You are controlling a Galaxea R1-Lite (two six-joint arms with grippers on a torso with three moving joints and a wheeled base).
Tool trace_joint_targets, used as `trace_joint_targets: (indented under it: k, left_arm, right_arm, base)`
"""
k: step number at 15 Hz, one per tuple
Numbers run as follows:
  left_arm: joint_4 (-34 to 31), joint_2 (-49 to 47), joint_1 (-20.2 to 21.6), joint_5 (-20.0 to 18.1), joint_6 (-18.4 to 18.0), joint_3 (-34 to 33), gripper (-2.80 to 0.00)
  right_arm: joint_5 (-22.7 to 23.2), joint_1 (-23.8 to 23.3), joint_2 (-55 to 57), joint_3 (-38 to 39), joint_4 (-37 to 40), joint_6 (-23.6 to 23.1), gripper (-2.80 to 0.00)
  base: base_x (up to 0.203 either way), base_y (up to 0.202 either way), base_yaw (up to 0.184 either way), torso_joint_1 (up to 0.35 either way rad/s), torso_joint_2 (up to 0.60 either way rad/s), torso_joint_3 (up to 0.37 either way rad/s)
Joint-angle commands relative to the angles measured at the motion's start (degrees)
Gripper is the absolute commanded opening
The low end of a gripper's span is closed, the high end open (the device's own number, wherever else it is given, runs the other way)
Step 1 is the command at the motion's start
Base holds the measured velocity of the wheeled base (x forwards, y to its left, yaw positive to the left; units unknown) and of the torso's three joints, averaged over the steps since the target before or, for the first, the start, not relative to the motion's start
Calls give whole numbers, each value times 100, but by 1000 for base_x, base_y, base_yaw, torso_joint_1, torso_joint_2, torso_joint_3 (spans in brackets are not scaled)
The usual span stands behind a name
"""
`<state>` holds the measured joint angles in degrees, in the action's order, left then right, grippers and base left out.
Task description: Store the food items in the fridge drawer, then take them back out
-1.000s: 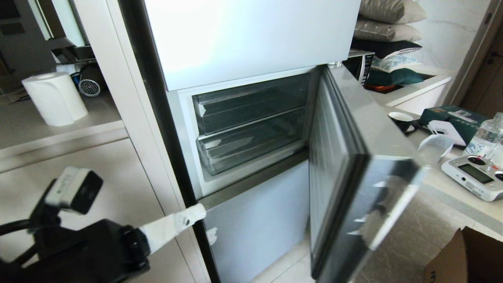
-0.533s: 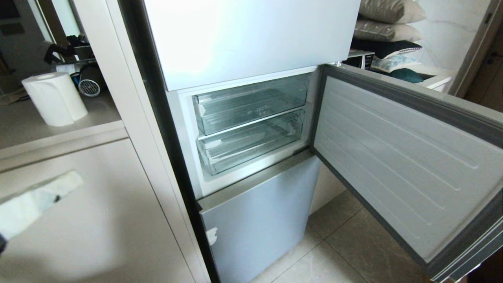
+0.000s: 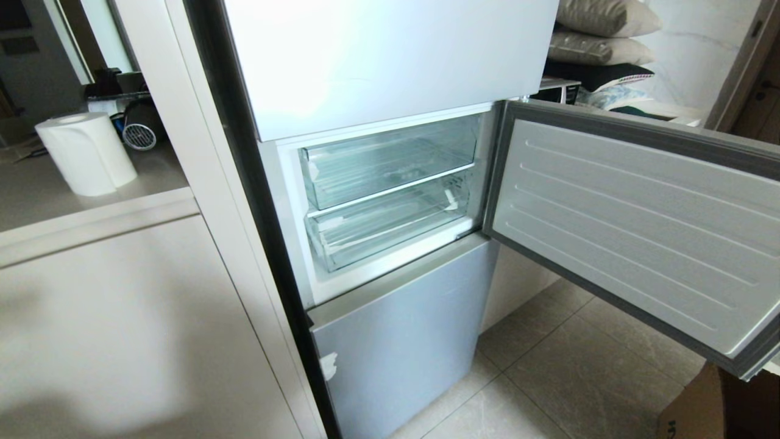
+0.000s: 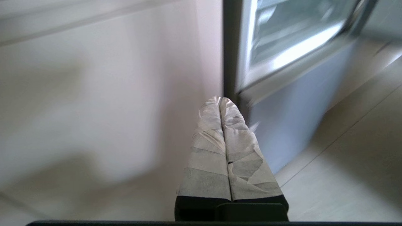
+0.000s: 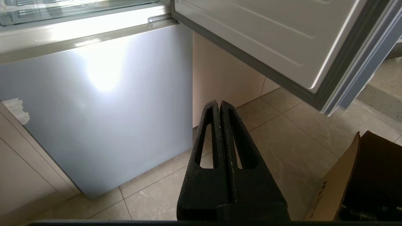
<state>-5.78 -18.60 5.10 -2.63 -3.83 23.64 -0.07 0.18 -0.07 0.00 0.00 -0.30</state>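
Observation:
The fridge's middle compartment stands open in the head view, with two clear plastic drawers pushed in, one above the other. The lower one, with a stepped front, is the fridge drawer; the flat-fronted bin sits above it. Both look empty, and the food items are out of view. My left gripper, its fingers wrapped in white tape, is shut on nothing, low beside the fridge's dark left edge. My right gripper, black, is shut on nothing above the floor tiles in front of the silver-blue lower door. Neither gripper shows in the head view.
The compartment door is swung wide to the right and juts out over the floor. A cardboard box stands on the floor at the right. A paper towel roll sits on the counter to the left, above a beige cabinet front.
The compartment door has swung from half open to wide open on the right. My left arm has moved sideways and left the head view.

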Motion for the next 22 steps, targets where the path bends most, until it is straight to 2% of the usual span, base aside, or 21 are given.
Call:
trace_joint_targets:
  k: [1,4,5,11,17,20,22]
  left_arm:
    - [-3,219,50,90,-555,-765,-280]
    - [-268,283,-128,48,-744,-1888,-280]
    - [-320,342,-215,15,-767,-2026,-280]
    - [-359,1811,-512,-184,-852,-1991,-280]
    - [-327,1860,-527,-194,-857,-2004,-280]
    - [-327,1860,-525,-194,-830,-2012,-280]
    - [-327,1860,-525,-203,-865,-2004,-280]
  right_arm:
    - [-1,-1,-1,0,0,-5,-280]
    - [-1,-1,-1,0,0,-13,-280]
    - [-1,-1,-1,0,-9,-3,-280]
    - [-1,-1,-1,0,0,-14,-280]
    - [6,-1,-1,-18,-88,7,-280]
    - [210,1,308,-658,-27,3,-280]
    - [465,11,1291,-1130,73,200,-280]
  base:
    - [0,0,0,0,0,0]
    - [0,0,0,0,0,0]
    - [0,0,0,0,0,0]
    - [0,0,0,0,0,0]
    - [0,0,0,0,0,0]
    - [0,0,0,0,0,0]
    - [0,0,0,0,0,0]
